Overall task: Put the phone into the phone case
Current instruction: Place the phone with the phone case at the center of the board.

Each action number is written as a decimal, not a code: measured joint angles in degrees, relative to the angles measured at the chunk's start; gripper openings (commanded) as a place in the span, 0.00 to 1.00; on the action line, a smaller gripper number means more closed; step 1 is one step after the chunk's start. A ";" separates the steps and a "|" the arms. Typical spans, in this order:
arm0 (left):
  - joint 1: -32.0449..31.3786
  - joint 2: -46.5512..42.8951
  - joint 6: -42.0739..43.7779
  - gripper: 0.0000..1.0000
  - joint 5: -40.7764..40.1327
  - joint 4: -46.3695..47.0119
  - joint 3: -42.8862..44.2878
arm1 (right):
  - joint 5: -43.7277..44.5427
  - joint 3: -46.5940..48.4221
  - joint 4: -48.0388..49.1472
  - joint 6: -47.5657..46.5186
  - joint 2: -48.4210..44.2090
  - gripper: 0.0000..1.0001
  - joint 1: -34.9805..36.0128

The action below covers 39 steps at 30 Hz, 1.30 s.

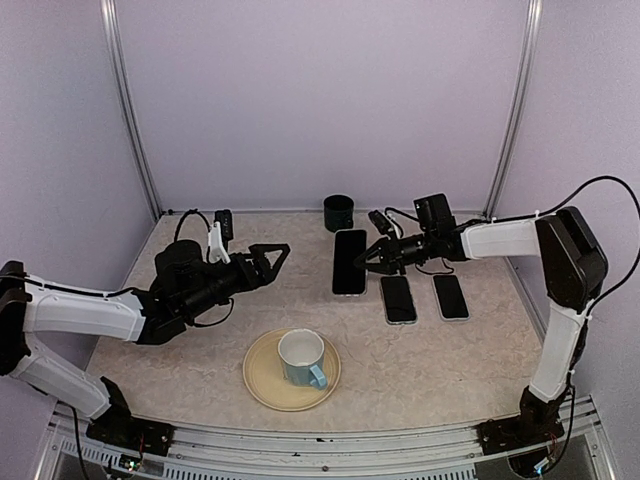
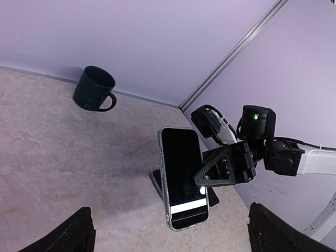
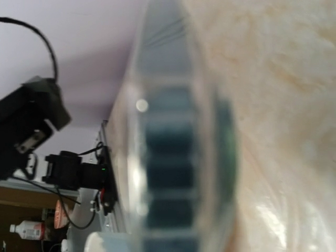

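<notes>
A black phone (image 1: 349, 262) with the clear rim of a phone case (image 2: 169, 210) around its edges hangs a little above the table, screen up. My right gripper (image 1: 360, 262) is shut on its right long edge; the dark finger (image 2: 226, 168) overlaps the screen. In the right wrist view the phone's edge (image 3: 173, 173) fills the frame as a blur, and my own fingers cannot be made out. My left gripper (image 1: 280, 260) stands open to the left of the phone, apart from it, its fingertips (image 2: 79, 233) wide with nothing between them.
Two more dark phones (image 1: 398, 298) (image 1: 451, 296) lie flat right of the held one; one (image 2: 156, 181) shows beneath it. A dark mug (image 1: 339, 212) stands at the back wall. A beige plate (image 1: 262, 385) with a white-and-blue cup (image 1: 301, 358) sits near the front.
</notes>
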 measured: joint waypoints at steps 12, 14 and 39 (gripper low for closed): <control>0.55 -0.24 -0.04 0.99 -0.26 -1.53 0.00 | 2.08 3.45 -2.73 -1.97 8.63 0.00 1.92; 0.63 -0.24 -0.04 0.99 -0.24 -1.55 0.00 | 2.14 3.82 -2.86 -2.38 9.73 0.00 2.25; 1.88 -0.28 -0.70 0.99 -0.22 -1.60 -0.74 | 4.24 6.82 -6.03 -3.98 16.15 0.11 2.78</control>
